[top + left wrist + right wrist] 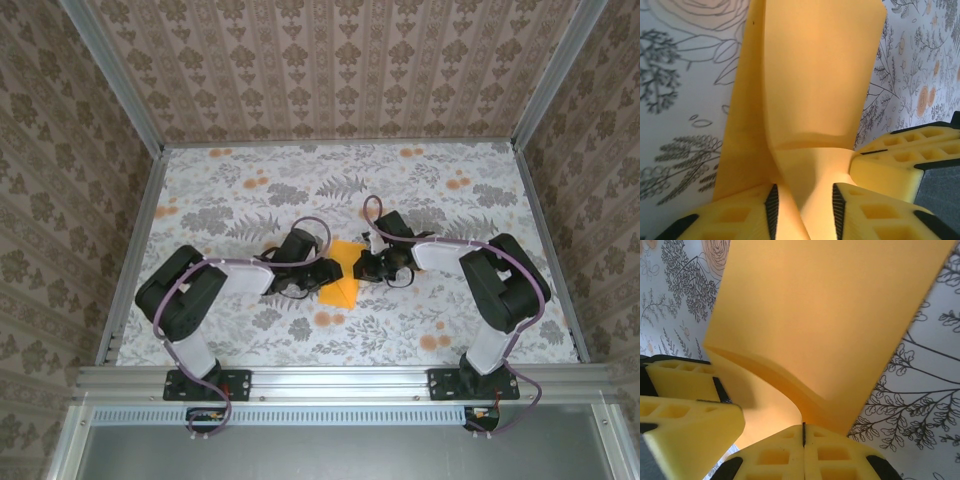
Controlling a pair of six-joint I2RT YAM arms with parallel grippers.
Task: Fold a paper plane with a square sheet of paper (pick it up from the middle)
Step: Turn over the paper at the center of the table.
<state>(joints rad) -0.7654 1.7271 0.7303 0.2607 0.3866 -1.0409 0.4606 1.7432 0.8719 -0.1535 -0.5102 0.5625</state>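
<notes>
Seen from above, a floral-clothed table (230, 190) with two robot arms meeting at its middle. Between them lies the square sheet of paper (345, 274), plain orange-yellow and partly lifted, its long axis running roughly from 12 to 6 o'clock.

The left gripper (803, 212) reaches in from 9 o'clock. Its jaws stand part-way apart, straddling a raised ridge of the sheet that rises away from it towards 12 o'clock in its wrist view. Whether the pads actually press the paper, I cannot tell.

The right gripper (803, 440) comes in from 3 o'clock with its jaws fully closed, the sheet's edge pinched in the seam between them.

Both grippers are at the paper, opposite each other and almost touching. The next fold likely depends on the left one gripping the ridge.
</notes>
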